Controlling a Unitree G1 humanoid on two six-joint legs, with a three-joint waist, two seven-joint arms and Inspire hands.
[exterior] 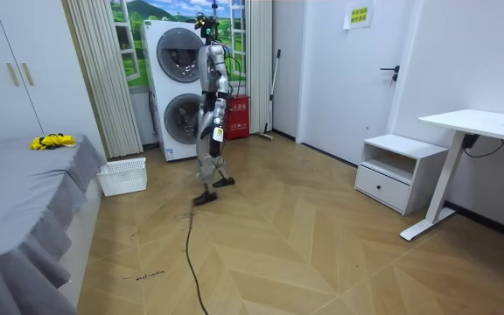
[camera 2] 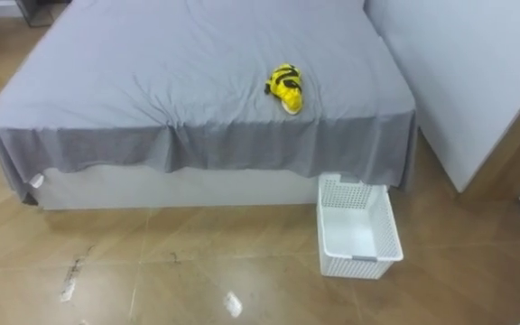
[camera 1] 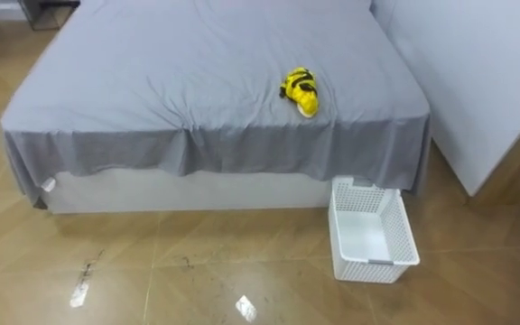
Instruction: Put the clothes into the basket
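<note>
Left hand [exterior: 217,133]: hangs at your robot's side, before the washers [exterior: 180,92]; how far open, you cannot tell.
Clothes [camera 1: 300,91]: yellow-black bundle on the bed [camera 1: 152,81], well apart from the hand.
Basket [camera 1: 373,236]: white, on the floor beside the bed, nearer the hand than the clothes.

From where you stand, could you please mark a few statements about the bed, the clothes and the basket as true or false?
1. The yellow-and-black bundle of clothes lies on the bed with the grey sheet. True.
2. The white lattice plastic basket stands on top of the bed. False: it stands on the wooden floor, close beside the bed.
3. The basket holds clothes. False: it is empty.
4. The robot stands near the stacked white washing machines, some way from the bed. True.
</note>
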